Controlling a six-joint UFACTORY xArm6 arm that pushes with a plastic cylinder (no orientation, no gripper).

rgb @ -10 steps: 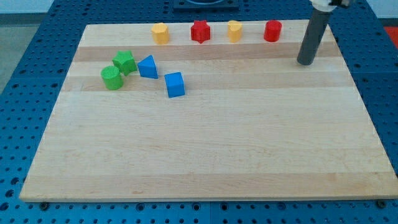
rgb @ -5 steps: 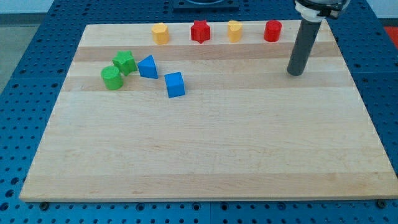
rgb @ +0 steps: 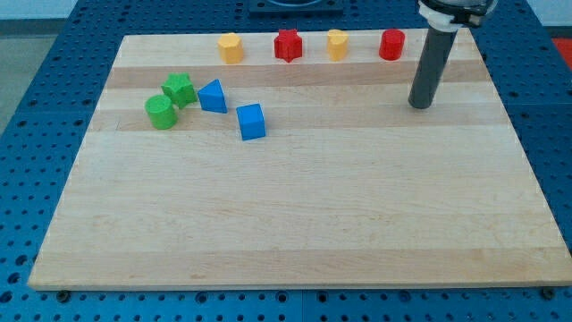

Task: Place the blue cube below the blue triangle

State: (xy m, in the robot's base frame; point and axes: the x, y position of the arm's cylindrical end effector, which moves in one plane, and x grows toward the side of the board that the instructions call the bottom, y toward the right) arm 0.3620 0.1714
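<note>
You see my tip [rgb: 419, 105] resting on the wooden board [rgb: 295, 224] in the upper right of the frame, below and slightly right of the red cylinder [rgb: 391, 44] and well apart from every block. There are no jaws on this rod, so nothing is being held. The blue cube [rgb: 252, 122] sits in the upper left part of the frame, just right of and below the blue triangle [rgb: 213, 96], close but not touching. Left of the triangle you find two green blocks [rgb: 179, 89] [rgb: 161, 112]. Along the top edge run a yellow block [rgb: 231, 46], a red star [rgb: 287, 45] and another yellow block [rgb: 337, 44].
</note>
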